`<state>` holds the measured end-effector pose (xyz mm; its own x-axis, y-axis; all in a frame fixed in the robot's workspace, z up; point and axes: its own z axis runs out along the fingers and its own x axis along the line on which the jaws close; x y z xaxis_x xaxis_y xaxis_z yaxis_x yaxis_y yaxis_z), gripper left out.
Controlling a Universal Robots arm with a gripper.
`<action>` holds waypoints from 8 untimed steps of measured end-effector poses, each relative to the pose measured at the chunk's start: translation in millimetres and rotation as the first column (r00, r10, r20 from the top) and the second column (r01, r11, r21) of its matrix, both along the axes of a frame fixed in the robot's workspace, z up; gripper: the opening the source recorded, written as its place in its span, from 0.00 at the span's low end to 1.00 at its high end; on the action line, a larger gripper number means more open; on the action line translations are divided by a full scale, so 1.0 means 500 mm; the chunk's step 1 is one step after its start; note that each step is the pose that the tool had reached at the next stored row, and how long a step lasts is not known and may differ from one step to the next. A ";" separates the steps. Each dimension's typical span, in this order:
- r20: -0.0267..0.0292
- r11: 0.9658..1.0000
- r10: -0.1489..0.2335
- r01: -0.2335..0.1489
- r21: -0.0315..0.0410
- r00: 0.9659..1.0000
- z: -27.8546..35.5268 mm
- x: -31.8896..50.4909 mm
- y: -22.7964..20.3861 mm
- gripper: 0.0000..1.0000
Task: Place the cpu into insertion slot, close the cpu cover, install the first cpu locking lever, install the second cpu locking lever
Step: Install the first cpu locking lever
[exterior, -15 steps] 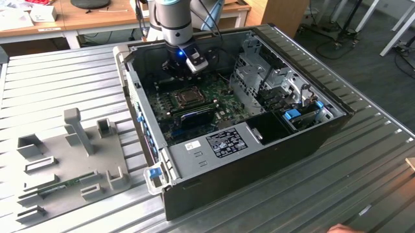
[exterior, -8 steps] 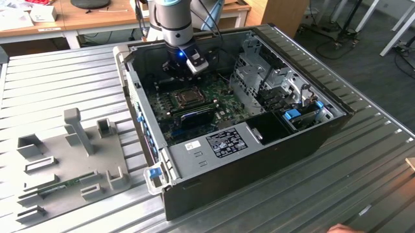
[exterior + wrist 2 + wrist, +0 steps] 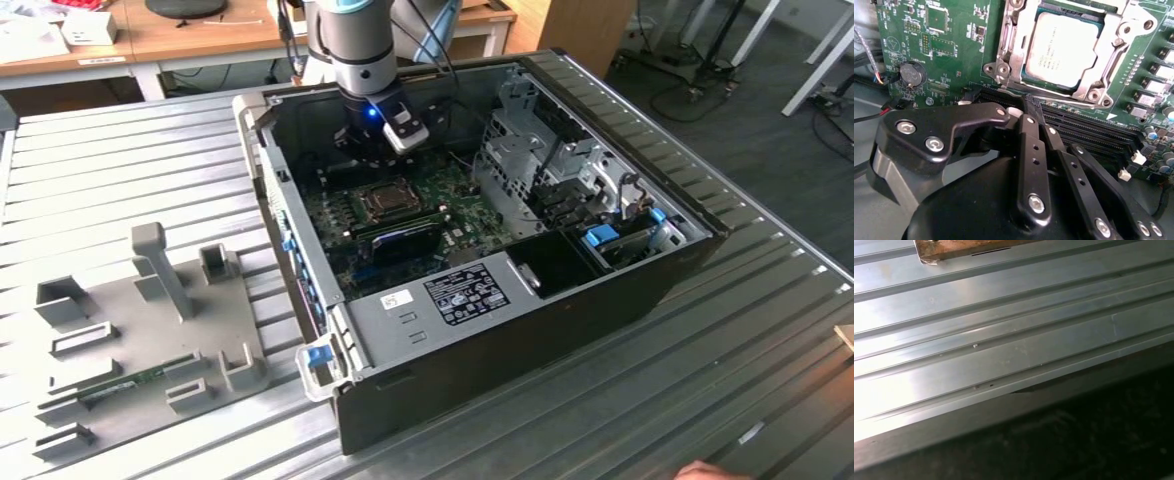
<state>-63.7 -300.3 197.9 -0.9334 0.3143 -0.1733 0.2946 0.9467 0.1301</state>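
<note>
The cpu [image 3: 1066, 47] sits seated in the insertion slot [image 3: 388, 199], its dull silver top showing through the window of the cpu cover [image 3: 1015, 40], which lies flat down over it. In the second wrist view the gripper [image 3: 1030, 106] hangs just beside the insertion slot, above the long black memory slots [image 3: 1089, 135] that run along one edge of the slot; its black fingers are pressed together with nothing between them, and they touch neither the cover nor the chip. The locking lever at the left edge of the insertion slot lies down, closed. A round coin battery [image 3: 910, 75] lies on the green circuit board [image 3: 954, 45], well apart from the insertion slot. In the exterior view the arm [image 3: 354, 50] reaches down into the open computer case [image 3: 534, 330] that surrounds the insertion slot, and the case rests on a ribbed metal counter [image 3: 120, 170].
</note>
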 end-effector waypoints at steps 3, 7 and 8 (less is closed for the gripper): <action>0.003 1.000 0.000 0.000 0.000 1.000 -0.002 -0.002 -0.0001 0.10; 0.005 1.000 0.000 0.000 0.000 1.000 -0.006 -0.003 -0.0002 0.10; 0.005 1.000 0.000 0.000 0.000 1.000 -0.006 -0.004 -0.0003 0.10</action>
<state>-65.5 -300.4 194.8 -0.9325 0.3141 -0.1784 0.2938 0.9468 0.1314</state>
